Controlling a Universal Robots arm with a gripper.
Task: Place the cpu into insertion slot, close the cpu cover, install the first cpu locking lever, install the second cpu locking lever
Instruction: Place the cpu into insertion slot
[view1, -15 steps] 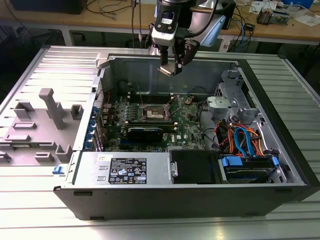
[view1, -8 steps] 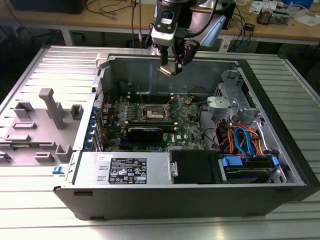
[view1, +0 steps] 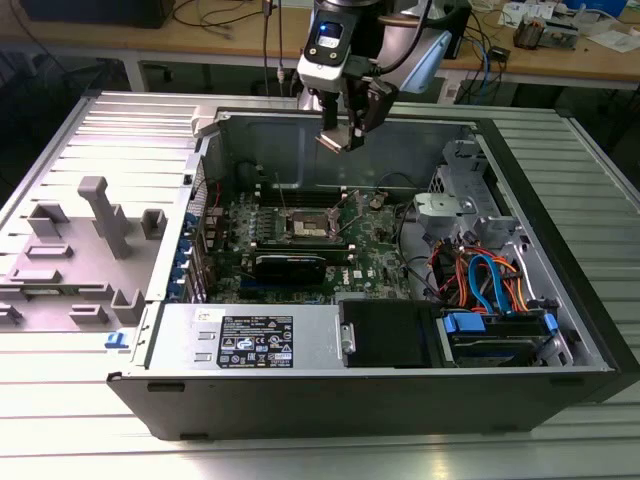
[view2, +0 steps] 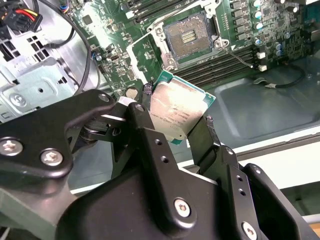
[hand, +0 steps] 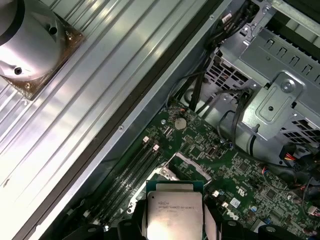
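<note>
The jaws grip the cpu (view2: 177, 112) by its edges, high above the open insertion slot (view2: 188, 36); a tilted descent might jam it against the rim.

Faint print on the cpu (hand: 174, 215), black label (view1: 255, 342) on the power supply (view1: 180, 335), neither readable

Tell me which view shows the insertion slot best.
The second wrist view: the insertion slot lies open and unobstructed, its dark centre and metal rim plain. The exterior view shows it from afar, deep in the case. In the first wrist view the held cpu hides much of it.
</note>
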